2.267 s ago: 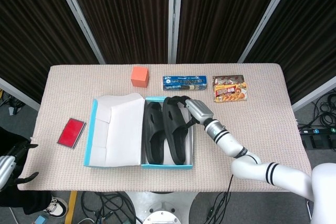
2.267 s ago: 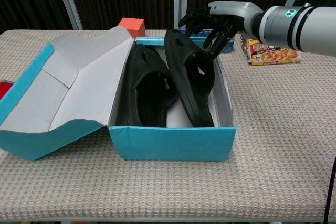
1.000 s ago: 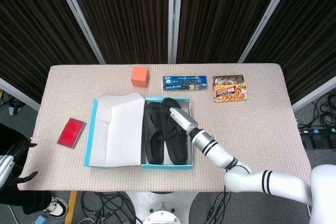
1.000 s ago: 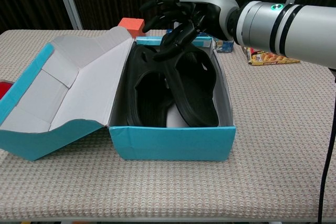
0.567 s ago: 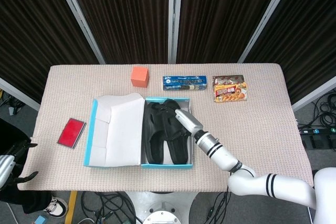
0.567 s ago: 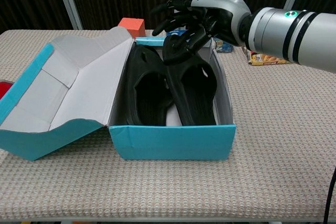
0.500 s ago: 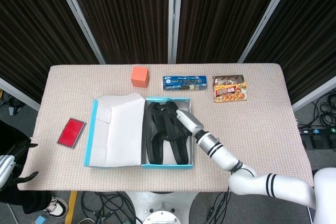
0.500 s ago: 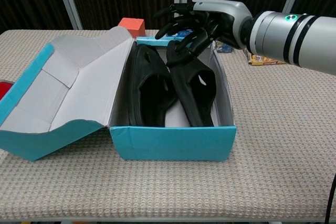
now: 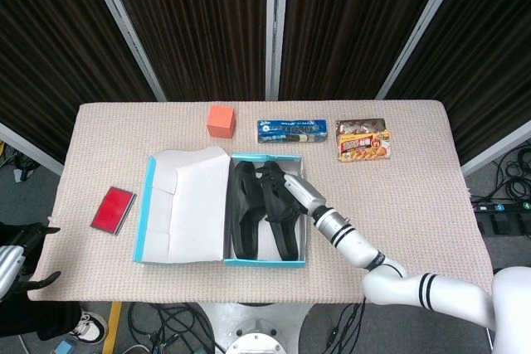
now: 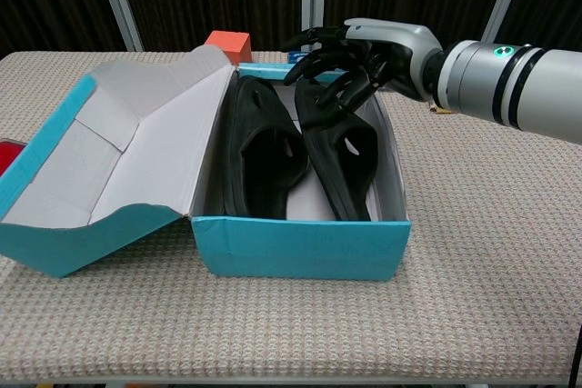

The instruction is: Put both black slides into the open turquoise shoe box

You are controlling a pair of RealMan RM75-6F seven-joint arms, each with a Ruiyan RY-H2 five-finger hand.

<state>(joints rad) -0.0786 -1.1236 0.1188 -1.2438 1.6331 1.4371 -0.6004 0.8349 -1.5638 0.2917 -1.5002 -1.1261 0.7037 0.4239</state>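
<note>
The open turquoise shoe box (image 9: 264, 261) (image 10: 300, 248) sits mid-table with its lid (image 9: 187, 205) folded out to the left. Both black slides lie inside it. The left slide (image 9: 241, 209) (image 10: 259, 147) leans against the left wall. The right slide (image 9: 279, 213) (image 10: 347, 154) is tipped up on its edge. My right hand (image 9: 292, 189) (image 10: 356, 63) hovers over the box's far end, fingers spread, fingertips touching the right slide's far end. My left hand (image 9: 17, 264) hangs off the table's near left corner, fingers apart and holding nothing.
An orange cube (image 9: 221, 120) (image 10: 227, 45), a blue packet (image 9: 290, 131) and a snack bag (image 9: 362, 140) line the far side of the table. A red flat item (image 9: 112, 209) lies left of the box lid.
My right hand swept left over the box, then drew back to the right. The right slide has sunk a little deeper into the box at its far end.
</note>
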